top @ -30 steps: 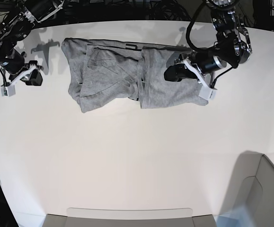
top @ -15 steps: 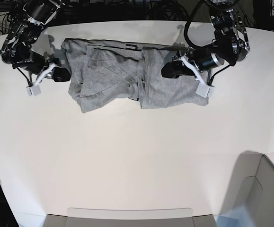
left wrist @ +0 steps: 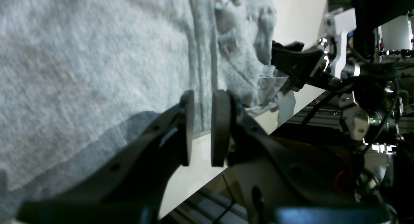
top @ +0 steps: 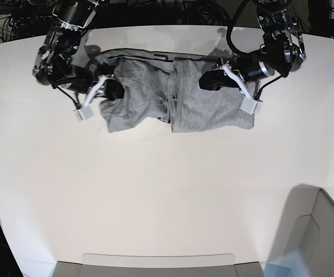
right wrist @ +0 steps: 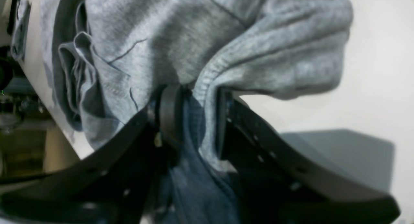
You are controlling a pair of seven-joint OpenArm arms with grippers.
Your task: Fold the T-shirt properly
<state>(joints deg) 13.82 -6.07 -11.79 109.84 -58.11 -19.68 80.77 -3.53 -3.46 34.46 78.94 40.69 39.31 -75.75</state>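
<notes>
The heather-grey T-shirt [top: 178,107] lies bunched at the far middle of the white table, plain side showing. My right gripper [top: 113,90] is at the shirt's left end in the base view. In the right wrist view it [right wrist: 194,120] is shut on a thick fold of the T-shirt [right wrist: 258,39]. My left gripper [top: 204,82] sits over the shirt's right half. In the left wrist view it [left wrist: 202,130] hovers over the T-shirt [left wrist: 97,55] near its hem, jaws nearly together, nothing between them. No lettering shows.
The white table [top: 167,190] stretches toward the front. A grey bin [top: 314,236] stands at the front right and a grey tray edge [top: 155,262] at the front middle. Cables and frame parts lie behind the table's far edge.
My right arm has swung in from the far left to the shirt's left end and closed on it, dragging that end rightward and bunching it. My left gripper has barely moved.
</notes>
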